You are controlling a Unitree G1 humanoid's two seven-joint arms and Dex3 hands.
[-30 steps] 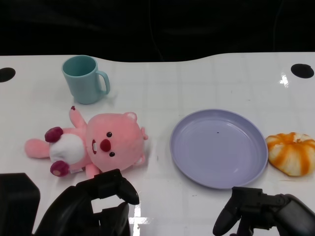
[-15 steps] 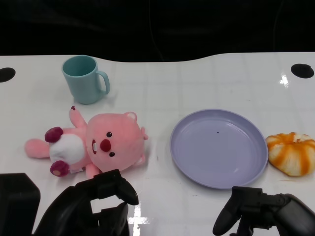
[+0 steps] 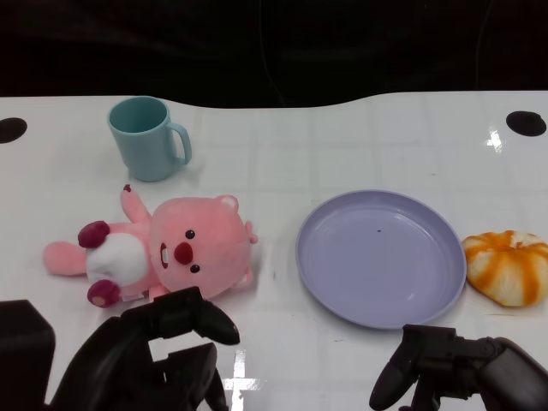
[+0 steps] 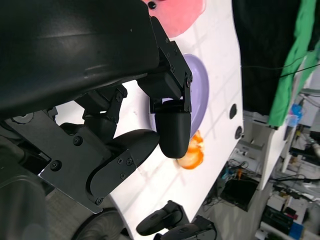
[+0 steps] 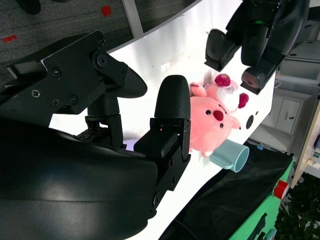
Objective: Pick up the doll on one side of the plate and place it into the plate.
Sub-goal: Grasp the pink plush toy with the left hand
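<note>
Left hand (image 3: 150, 355) has edged forward since 1 second ago — fingers (image 3: 201, 315) apart, grasping nothing, the doll (image 3: 163, 253) just beyond them on the table (image 3: 342, 145); the plate (image 3: 381, 257) waits — reach under way.

Left hand (image 3: 150, 355) edged forward toward the pink plush doll (image 3: 163, 250); its fingers (image 3: 201, 315) now reach just short of the doll's lower edge.
</note>
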